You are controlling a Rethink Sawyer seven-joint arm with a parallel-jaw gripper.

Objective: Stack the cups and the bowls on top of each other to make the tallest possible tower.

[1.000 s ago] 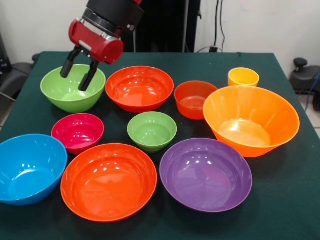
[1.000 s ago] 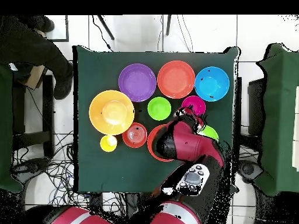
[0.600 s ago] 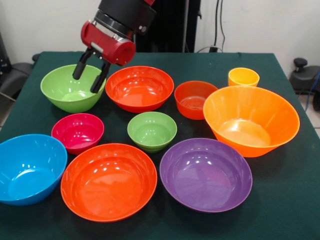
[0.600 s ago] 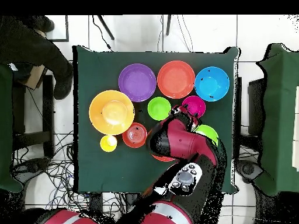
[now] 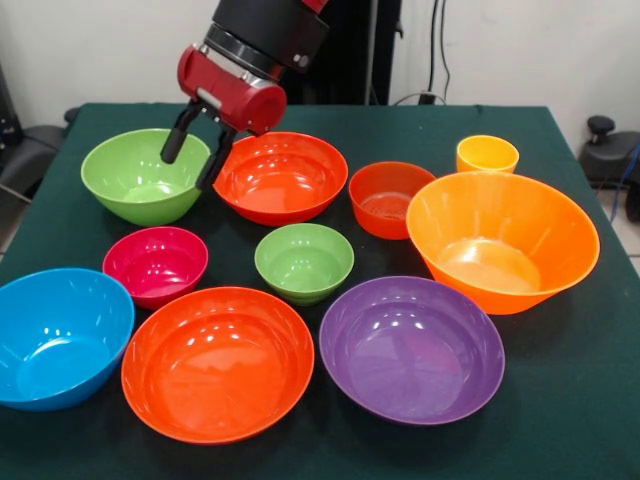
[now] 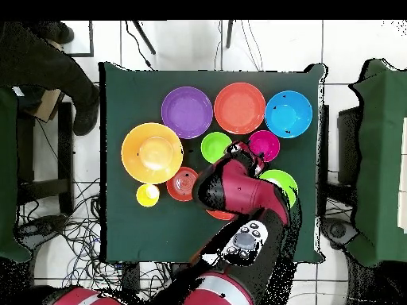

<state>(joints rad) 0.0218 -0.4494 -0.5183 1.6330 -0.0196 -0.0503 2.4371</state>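
Observation:
My gripper [image 5: 190, 168] hangs open and holds nothing. Both fingers are high over the magenta bowl's edge, on the side toward the small lime green bowl [image 5: 135, 180]. The yellow cup [image 5: 487, 154] stands at the far right behind the large orange bowl [image 5: 500, 238]. A small red-orange bowl [image 5: 388, 198], a magenta bowl [image 5: 155, 263] and a small lime green bowl [image 5: 303, 261] sit mid-table. Blue [image 5: 55, 335], wide red-orange [image 5: 217, 360] and purple [image 5: 411, 348] bowls line the near edge. Each stands alone; there is no tower. In the overhead view my arm [image 6: 238, 194] hides most of the far red-orange bowl.
The green cloth table [image 5: 560, 420] is crowded, with narrow gaps between bowls. A person [image 6: 40, 63] sits off the table's upper left corner in the overhead view. Cables [image 6: 71, 230] lie on the floor beside the table.
In the front view my open gripper has moved right, from high in front of the large lime green bowl to high over the magenta bowl's edge. No bowl has moved.

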